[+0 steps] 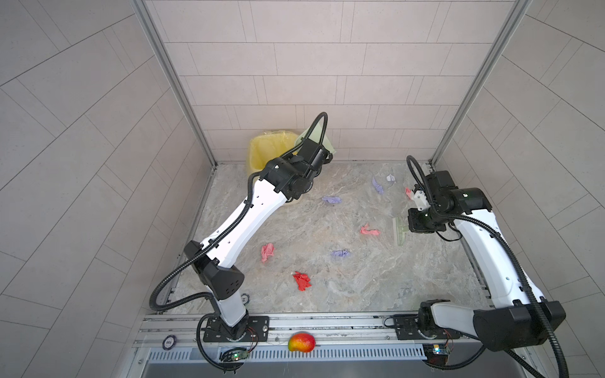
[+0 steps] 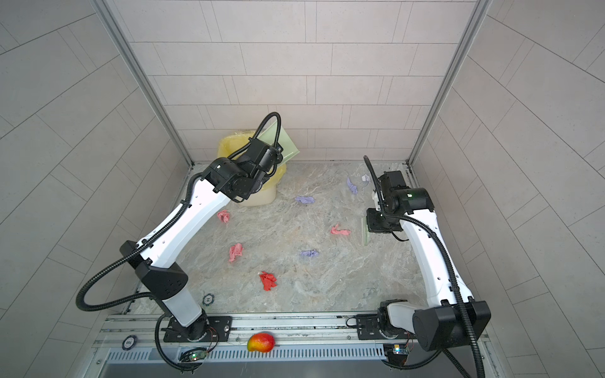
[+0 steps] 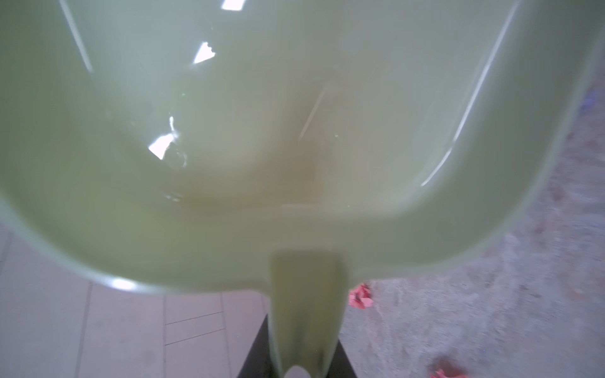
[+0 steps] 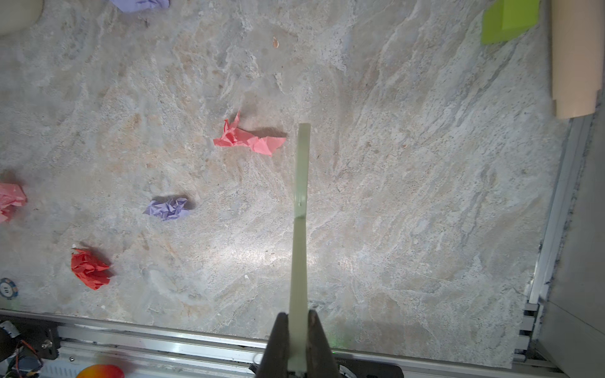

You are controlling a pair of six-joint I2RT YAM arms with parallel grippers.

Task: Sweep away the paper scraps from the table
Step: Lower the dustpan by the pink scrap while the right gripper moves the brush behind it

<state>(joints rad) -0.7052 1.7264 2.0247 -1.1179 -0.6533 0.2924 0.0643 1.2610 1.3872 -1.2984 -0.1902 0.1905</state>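
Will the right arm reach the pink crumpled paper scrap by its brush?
Probably yes: the pink crumpled paper scrap lies beside the pale green brush in the right gripper, nothing between.

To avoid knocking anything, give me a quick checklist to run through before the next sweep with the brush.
1. Right gripper shut on brush: ok.
2. Left gripper shut on dustpan: ok.
3. Dustpan down on table: not ok, it is raised by the bin.
4. Pink scrap near brush: ok.
5. Brush touching table: cannot tell.
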